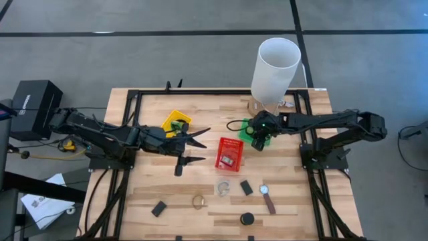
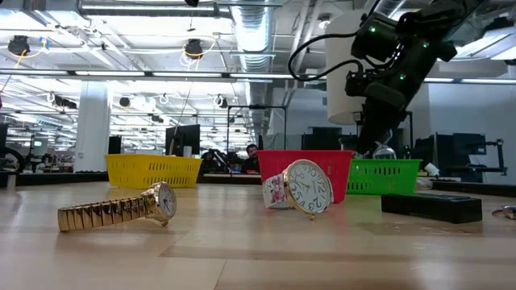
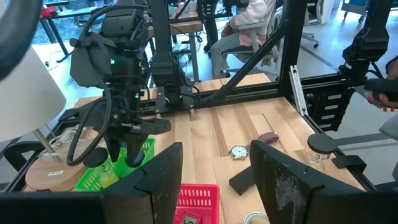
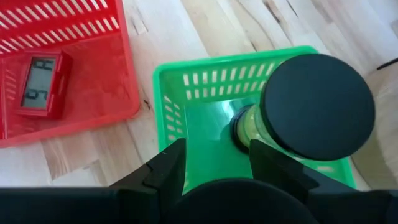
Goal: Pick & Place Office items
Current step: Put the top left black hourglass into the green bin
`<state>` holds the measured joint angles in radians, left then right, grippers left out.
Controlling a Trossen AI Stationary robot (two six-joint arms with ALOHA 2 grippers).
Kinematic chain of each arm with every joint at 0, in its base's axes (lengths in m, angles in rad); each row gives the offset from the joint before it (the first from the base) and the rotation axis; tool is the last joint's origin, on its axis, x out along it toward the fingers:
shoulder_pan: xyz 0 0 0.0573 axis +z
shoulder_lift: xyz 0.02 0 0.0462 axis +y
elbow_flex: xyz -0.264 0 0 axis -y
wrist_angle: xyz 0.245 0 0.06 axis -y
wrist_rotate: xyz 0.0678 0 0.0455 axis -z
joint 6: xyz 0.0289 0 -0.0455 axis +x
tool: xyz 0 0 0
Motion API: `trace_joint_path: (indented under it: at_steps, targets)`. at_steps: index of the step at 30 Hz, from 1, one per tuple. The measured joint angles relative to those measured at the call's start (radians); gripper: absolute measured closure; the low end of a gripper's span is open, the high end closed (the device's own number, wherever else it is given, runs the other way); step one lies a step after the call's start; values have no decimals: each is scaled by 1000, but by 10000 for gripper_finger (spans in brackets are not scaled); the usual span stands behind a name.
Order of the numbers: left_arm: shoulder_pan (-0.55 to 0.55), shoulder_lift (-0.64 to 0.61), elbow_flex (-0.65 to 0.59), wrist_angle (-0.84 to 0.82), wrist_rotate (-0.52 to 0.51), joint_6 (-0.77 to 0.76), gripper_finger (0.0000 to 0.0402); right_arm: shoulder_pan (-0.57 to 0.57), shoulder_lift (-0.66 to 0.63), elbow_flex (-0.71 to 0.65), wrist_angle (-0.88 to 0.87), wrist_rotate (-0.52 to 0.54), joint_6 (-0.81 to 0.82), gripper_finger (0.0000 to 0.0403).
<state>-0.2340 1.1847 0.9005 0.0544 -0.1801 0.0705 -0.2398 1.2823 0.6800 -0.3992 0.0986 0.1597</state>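
My right gripper (image 4: 217,165) holds something round and black over the green basket (image 4: 205,124), fingers pointing down into it. A black-lidded jar (image 4: 317,106) with a yellowish body lies in that basket, just beyond one finger. In the high view this gripper (image 1: 257,136) is at the basket near the table's far right. My left gripper (image 1: 198,145) hovers open between the yellow basket (image 1: 175,122) and the red basket (image 1: 229,152), holding nothing. A small red clock (image 4: 37,84) lies in the red basket. On the near boards lie two black rectangles (image 1: 158,209) (image 1: 246,187), a gold watch (image 1: 198,201), a watch with a pale flowered strap, a brown-strapped watch (image 1: 267,199) and a clear jar with a black lid (image 1: 247,219).
A tall white cylinder (image 1: 274,67) stands on a wooden disc at the far edge, right behind the green basket. Black frame rails run along the table's left, right and far sides. People sit at desks in the room beyond the table. Bare boards lie between the baskets and the near items.
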Motion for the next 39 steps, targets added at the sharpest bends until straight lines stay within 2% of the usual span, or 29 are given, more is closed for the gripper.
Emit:
trace_joint_path:
  at_steps: [17, 26, 34, 39]
  targets:
    - [0, 0, 0, 15, -4, 0, 220, 0, 0, 0, -14, 26, 24, 229]
    - [0, 0, 0, 19, -3, 0, 220, 4, 37, 0, -18, 26, 25, 206]
    - [0, 0, 0, 23, -3, 0, 220, 3, 17, 2, -14, 30, 25, 202]
    - [0, 0, 0, 25, -2, 0, 220, 11, 6, 59, -94, 29, 20, 202]
